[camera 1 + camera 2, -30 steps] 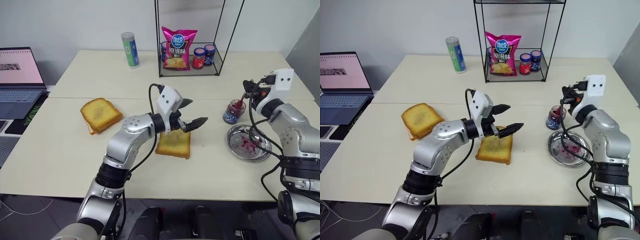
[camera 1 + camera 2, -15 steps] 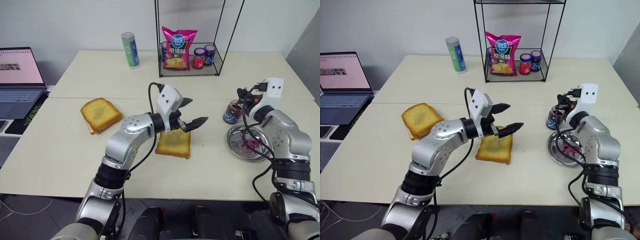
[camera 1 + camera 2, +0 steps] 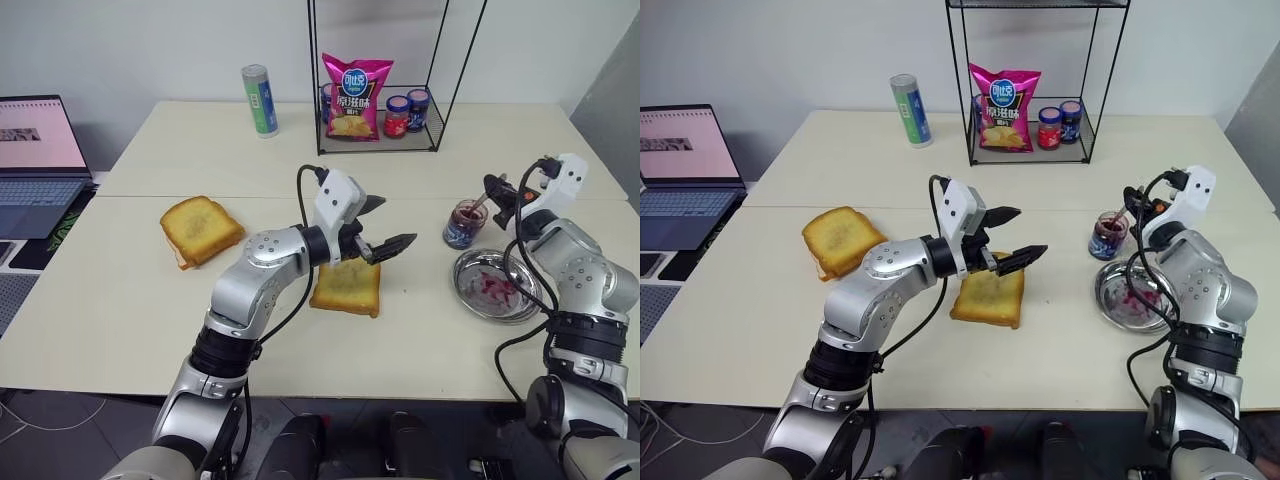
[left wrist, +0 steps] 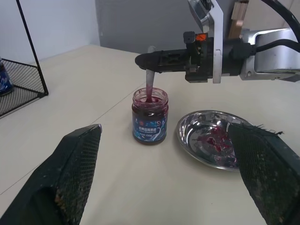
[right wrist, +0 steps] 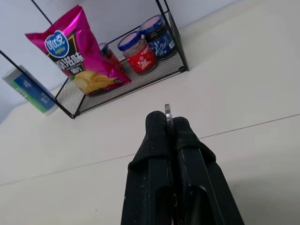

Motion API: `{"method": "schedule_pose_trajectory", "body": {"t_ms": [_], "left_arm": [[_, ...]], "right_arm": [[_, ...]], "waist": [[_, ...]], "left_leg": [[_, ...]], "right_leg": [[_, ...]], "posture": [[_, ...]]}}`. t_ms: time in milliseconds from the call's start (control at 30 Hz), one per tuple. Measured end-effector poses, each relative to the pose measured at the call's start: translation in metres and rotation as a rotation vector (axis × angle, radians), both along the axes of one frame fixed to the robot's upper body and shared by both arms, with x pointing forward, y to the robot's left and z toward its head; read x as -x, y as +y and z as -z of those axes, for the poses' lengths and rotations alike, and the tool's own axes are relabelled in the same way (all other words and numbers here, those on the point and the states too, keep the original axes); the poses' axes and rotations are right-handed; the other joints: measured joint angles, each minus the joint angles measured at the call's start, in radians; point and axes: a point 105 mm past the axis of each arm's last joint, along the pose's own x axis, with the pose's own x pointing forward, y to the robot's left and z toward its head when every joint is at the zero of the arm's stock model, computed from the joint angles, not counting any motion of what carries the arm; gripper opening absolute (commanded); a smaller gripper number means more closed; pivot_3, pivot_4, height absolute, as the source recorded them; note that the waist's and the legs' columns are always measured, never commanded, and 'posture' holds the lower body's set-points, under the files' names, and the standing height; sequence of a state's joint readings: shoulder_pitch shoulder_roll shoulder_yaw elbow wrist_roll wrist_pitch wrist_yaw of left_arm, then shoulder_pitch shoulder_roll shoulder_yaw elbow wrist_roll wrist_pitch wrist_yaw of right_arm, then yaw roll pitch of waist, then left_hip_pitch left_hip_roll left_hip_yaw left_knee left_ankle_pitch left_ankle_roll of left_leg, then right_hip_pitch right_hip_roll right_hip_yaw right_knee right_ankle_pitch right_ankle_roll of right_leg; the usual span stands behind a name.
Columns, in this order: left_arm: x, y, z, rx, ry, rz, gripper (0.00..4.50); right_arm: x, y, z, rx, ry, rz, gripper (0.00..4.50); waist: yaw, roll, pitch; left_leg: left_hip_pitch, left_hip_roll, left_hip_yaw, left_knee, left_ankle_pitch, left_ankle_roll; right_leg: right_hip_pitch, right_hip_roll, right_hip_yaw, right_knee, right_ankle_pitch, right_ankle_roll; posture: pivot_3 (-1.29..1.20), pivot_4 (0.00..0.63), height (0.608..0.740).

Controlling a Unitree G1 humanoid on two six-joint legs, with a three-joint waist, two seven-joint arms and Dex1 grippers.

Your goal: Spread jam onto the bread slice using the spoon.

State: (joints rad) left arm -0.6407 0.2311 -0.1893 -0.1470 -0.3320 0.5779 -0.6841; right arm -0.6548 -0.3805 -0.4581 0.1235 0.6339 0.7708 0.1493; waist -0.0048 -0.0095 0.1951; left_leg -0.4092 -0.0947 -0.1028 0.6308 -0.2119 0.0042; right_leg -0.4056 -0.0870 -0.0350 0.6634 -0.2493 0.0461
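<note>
The jam sits in a small glass jar point(image 3: 464, 223) with a blue label, right of centre on the table. My right gripper point(image 3: 494, 188) is shut on the handle of the spoon point(image 4: 149, 83), whose bowl dips into the jam jar point(image 4: 149, 117). In the right wrist view, the fingers point(image 5: 161, 140) pinch the thin metal handle point(image 5: 167, 110). The bread slice point(image 3: 347, 288), golden with a darker crust, lies flat mid-table. My left gripper point(image 3: 394, 222) hovers open just above its far edge, holding nothing.
A round steel plate point(image 3: 470, 290) smeared with jam lies in front of the jar. A second, browner slice point(image 3: 200, 229) lies to the left. A wire rack point(image 3: 380, 140) with a chips bag and jars stands at the back, beside a green can point(image 3: 259, 99). A laptop point(image 3: 40, 150) is far left.
My right wrist has rolled and the gripper has settled to the right of the jar, so the spoon now leans into it. The left arm has not moved.
</note>
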Motion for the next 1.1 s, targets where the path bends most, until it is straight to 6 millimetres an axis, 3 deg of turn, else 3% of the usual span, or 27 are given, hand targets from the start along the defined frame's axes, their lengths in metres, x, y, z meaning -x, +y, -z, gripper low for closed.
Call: {"method": "schedule_pose_trajectory", "body": {"t_ms": [300,733,1100], "left_arm": [[0.000,0.000,0.000,0.000,0.001,0.002,4.50],[-0.002,0.001,0.002,-0.001,0.004,-0.004,4.50],[-0.003,0.001,0.003,-0.003,0.005,-0.004,4.50]], "right_arm": [[0.000,-0.010,-0.011,-0.089,-0.023,0.051,0.04],[0.002,-0.020,-0.010,-0.179,-0.016,0.103,0.04],[0.004,-0.035,-0.011,-0.428,-0.020,0.145,0.04]], "waist": [[0.000,0.000,0.000],[-0.001,0.000,0.000],[-0.001,0.000,0.000]], "left_leg": [[0.000,0.000,0.000,0.000,0.000,0.000],[0.000,0.000,0.000,0.000,0.000,0.000],[0.000,0.000,0.001,0.000,0.000,0.001]], "right_leg": [[0.000,0.000,0.000,0.000,0.000,0.000],[0.000,0.000,0.000,0.001,0.000,0.000],[0.000,0.000,0.000,0.001,0.000,-0.001]], "posture": [[0.00,0.150,0.740],[0.00,0.150,0.740],[0.00,0.150,0.740]]}}
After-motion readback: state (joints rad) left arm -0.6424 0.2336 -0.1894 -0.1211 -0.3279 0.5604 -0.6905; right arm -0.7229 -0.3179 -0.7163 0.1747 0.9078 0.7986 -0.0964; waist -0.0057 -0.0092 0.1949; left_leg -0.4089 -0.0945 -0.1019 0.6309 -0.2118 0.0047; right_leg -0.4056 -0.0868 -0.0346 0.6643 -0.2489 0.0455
